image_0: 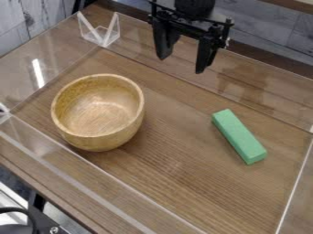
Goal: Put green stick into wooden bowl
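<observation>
We note the black gripper [184, 53] hanging above the wooden table [171, 174] with jaws spread wide and empty, the green stick [239, 135] lying flat on the table well right of the wooden bowl [98, 111].

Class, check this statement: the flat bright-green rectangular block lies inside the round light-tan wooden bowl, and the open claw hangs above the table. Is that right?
Not quite. The camera view shows the flat bright-green rectangular block lying on the wooden table, to the right of the round light-tan wooden bowl, not inside it. The open claw does hang above the table.
</observation>
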Robot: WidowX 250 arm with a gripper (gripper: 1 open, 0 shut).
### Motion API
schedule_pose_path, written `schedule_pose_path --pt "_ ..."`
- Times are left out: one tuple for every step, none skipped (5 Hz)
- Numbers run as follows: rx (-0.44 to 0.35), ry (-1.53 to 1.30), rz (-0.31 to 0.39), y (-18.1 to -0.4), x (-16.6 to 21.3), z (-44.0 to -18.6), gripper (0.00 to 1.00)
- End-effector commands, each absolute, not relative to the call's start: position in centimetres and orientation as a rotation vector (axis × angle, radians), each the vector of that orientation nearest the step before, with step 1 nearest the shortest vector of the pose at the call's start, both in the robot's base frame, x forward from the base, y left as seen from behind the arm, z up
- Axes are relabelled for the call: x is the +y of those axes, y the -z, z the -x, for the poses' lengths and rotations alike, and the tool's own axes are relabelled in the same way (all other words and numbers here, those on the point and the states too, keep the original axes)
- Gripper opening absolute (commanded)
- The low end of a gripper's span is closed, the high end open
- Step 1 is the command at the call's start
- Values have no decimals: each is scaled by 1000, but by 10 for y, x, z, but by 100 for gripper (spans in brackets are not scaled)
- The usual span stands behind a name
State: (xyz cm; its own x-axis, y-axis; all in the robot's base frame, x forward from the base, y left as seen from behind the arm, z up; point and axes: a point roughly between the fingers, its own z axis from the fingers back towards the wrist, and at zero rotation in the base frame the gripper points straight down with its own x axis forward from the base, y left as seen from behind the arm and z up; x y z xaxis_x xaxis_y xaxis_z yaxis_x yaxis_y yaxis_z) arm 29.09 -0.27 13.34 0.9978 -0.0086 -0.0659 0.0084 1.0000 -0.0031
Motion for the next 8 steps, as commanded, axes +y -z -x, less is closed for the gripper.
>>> schedule_pose_path --pt "130 0 0 -111 -4 -282 100" --pt "159 -132 36 -88 -12 -268 100" --pt "133 -318 66 -82 -19 -268 100" --pt "86 -508 105 -80 -28 -271 100" --pt "51 -674 151 -79 -40 -275 100" --pt "30 -812 195 -79 -49 -280 100" --pt "19 -912 225 -76 -57 -285 100" --pt "15 -968 243 -73 -62 -290 100"
